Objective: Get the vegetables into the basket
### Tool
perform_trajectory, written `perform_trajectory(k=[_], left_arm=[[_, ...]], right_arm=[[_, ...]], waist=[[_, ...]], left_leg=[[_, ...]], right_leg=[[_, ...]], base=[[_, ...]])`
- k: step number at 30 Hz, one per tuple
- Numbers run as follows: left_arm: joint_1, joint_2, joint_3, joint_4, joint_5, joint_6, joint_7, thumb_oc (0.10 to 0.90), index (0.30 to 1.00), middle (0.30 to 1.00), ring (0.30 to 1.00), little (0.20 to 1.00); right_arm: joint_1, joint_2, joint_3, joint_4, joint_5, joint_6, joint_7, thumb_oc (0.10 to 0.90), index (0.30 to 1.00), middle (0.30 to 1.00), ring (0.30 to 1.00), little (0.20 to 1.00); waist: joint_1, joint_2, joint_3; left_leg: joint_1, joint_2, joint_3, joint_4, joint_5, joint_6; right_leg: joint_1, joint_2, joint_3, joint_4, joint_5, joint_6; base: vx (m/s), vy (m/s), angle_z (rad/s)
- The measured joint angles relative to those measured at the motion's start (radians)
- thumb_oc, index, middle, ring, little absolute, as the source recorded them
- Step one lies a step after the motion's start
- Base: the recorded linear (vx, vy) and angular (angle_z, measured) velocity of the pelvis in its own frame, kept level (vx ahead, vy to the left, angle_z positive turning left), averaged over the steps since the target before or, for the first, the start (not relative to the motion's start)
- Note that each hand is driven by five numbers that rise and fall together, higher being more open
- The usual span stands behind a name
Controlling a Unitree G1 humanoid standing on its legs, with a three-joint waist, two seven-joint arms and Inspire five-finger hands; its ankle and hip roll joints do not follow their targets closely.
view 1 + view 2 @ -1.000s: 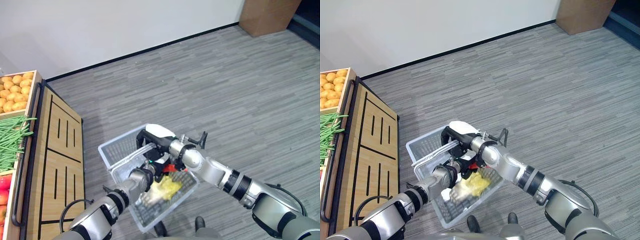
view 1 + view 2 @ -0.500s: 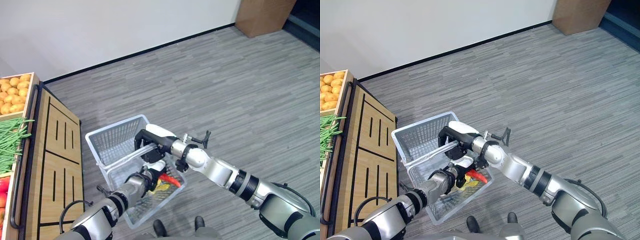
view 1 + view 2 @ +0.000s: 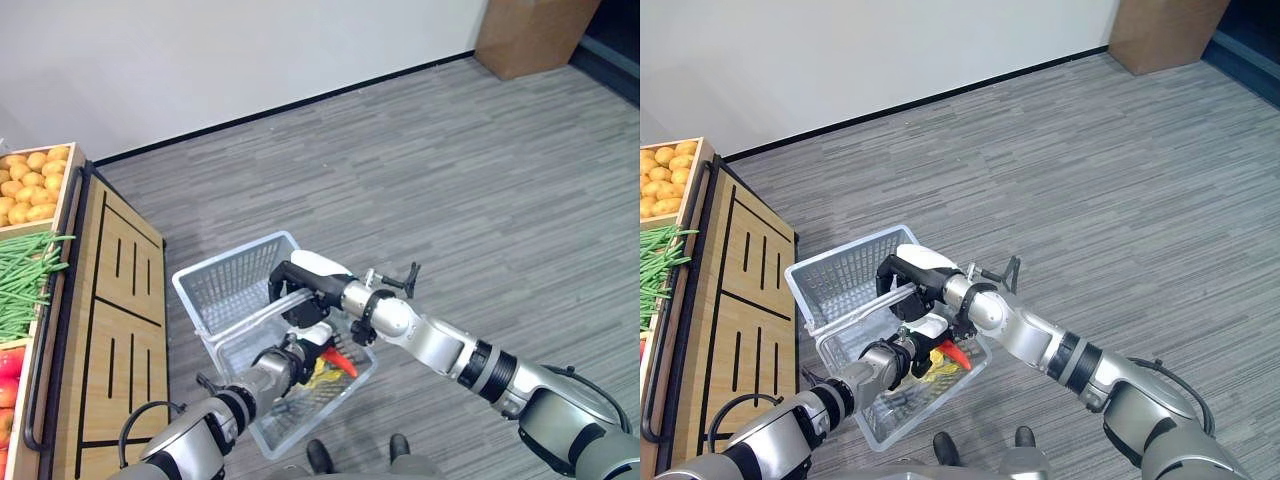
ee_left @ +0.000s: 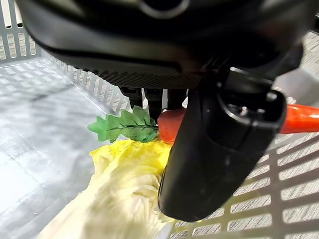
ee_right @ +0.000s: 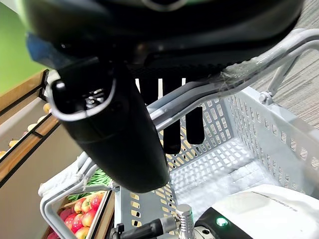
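Left hand (image 3: 289,357) fingers around carrot (image 4: 172,123) in basket (image 3: 221,284).

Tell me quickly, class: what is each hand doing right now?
Left hand: inside the basket, closed on a carrot above the cabbage.
Right hand: closed on the basket handle.

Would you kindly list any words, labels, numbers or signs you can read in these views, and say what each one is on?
White cover beside the green light, right wrist view: one faint grey line of print, too small and blurred to read.
Basket, carrot, cabbage and wooden produce stand: no text, labels or numbers visible.
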Motion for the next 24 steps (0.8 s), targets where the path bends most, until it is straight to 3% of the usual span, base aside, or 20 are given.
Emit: perform_trajectory(k=[11,19,24], left_arm=[[0.002,-0.002,-0.017,0.0,0.024,-0.013,-0.025,0.9,1.0,1.0,1.0,1.0],[-0.001,-0.003,-0.02,-0.063,-0.075,-0.01,-0.073,0.9,1.0,1.0,1.0,1.0],[-0.001,0.025,-0.043,-0.165,-0.172,-0.012,-0.143,0.9,1.0,1.0,1.0,1.0]], right_arm=[[0.012,0.008,0.001,0.043,-0.01,-0.007,0.001,0.4,0.3,0.3,0.3,0.3],[0.036,0.105,-0.009,0.398,-0.116,-0.012,-0.022,0.4,0.3,0.3,0.3,0.3],[0.032,0.136,-0.081,0.629,-0.21,-0.008,-0.066,0.4,0.3,0.3,0.3,0.3]], waist=[[0.001,-0.005,-0.002],[0.012,-0.01,-0.005],[0.026,-0.01,-0.005]], left_leg=[[0.0,0.0,-0.006,0.0,0.0,0.0],[0.004,-0.001,-0.024,0.0,0.0,0.0],[0.004,-0.002,-0.036,0.0,0.0,0.0]], right_leg=[[0.002,0.0,-0.008,0.004,0.003,0.0],[0.012,-0.001,-0.024,0.003,0.003,0.0],[0.017,-0.002,-0.036,0.003,0.003,0.0]], base=[[0.0,0.006,0.02],[-0.01,0.01,0.06],[-0.01,0.013,0.07]])
